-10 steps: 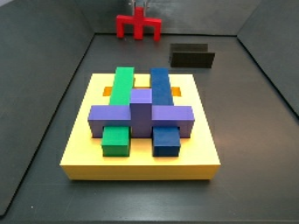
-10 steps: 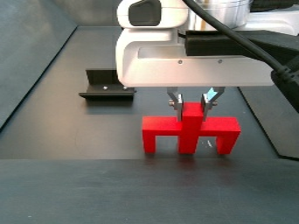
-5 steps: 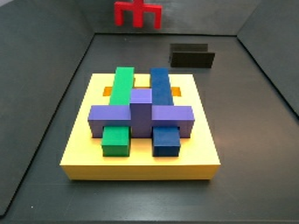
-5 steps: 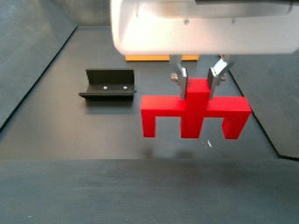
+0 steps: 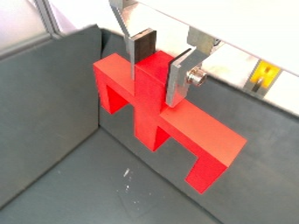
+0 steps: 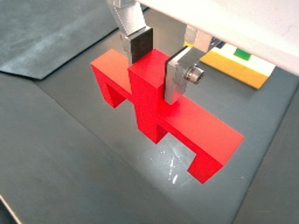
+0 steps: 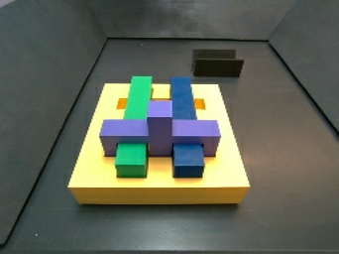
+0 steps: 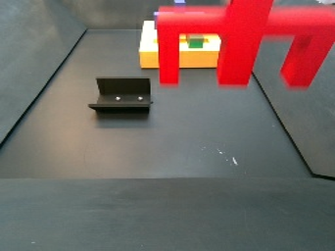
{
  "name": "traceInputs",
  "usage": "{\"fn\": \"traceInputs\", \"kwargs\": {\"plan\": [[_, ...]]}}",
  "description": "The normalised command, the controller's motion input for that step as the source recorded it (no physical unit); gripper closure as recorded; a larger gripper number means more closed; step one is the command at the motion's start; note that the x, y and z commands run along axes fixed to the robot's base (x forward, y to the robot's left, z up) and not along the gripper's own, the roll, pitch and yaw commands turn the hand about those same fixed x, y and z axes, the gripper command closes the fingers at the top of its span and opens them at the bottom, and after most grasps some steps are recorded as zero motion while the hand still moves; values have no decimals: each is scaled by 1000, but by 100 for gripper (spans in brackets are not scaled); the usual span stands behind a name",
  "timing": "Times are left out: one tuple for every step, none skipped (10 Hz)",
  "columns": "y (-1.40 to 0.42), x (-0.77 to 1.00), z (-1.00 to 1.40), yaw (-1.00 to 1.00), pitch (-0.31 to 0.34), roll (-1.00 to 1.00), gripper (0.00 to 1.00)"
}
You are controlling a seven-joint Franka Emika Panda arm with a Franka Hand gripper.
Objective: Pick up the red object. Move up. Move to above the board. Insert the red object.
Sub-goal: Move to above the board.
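both wrist views: the gripper is clamped on the middle stem of the red object, hanging above the dark floor. side view with the fixture: red object up high, prongs down, board behind it. side view of the board: no gripper visible.

A fixed side camera looks down the dark bench from the near end, with the yellow board close in front and the fixture at the back; the opposite side camera faces back, fixture nearer, board far, the red object looming large at its upper edge. Both wrist cameras peer steeply down past the pincer clamped on the red object, bench floor beneath; one catches the board's edge.
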Motion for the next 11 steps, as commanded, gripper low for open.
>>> {"fn": "traceInputs", "kwargs": {"plan": [[6, 34, 191, -2, 68, 7, 100], [-1400, 79, 132, 222, 101, -146, 100], [-1400, 77, 127, 206, 91, -121, 100], [-1400, 68, 126, 124, 15, -35, 100], [-1400, 65, 125, 65, -9, -48, 100], [-1400, 67, 128, 43, 7, -15, 100], [-1400, 70, 129, 31, 21, -6, 100], [-1400, 67, 132, 17, 14, -21, 100], [-1400, 64, 137, 15, 14, -1, 100], [-1400, 66, 143, 8, 20, -11, 100], [-1400, 70, 148, 9, 30, -17, 100]]}}
